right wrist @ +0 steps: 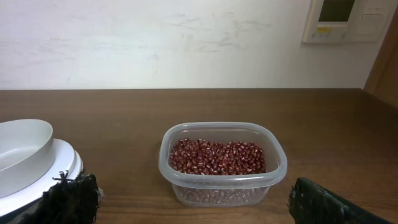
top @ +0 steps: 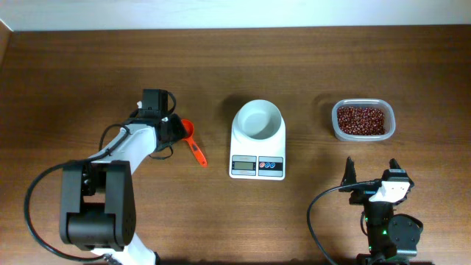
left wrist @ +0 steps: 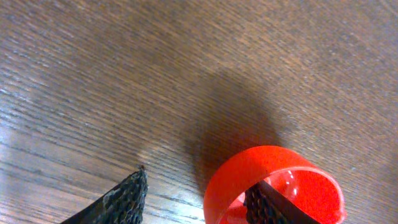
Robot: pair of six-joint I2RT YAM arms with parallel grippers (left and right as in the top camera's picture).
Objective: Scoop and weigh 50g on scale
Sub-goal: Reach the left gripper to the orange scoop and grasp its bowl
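The white scale [top: 257,156] sits mid-table with a round white bowl [top: 257,119] on top; its edge also shows in the right wrist view [right wrist: 59,167]. A red scoop [top: 193,141] lies left of the scale, cup toward my left gripper [top: 175,129]. In the left wrist view the left gripper [left wrist: 199,182] stands open astride the wall of the scoop's cup [left wrist: 249,165]. One finger [left wrist: 264,204] is inside the cup, and the other [left wrist: 124,198] is well clear of it on the bare table. My right gripper [top: 372,169] is open near the front edge.
A clear plastic tub of red beans [top: 362,120] stands right of the scale, straight ahead of the right gripper's fingers [right wrist: 323,204] in the right wrist view [right wrist: 222,158]. A white wall bounds the table's far edge.
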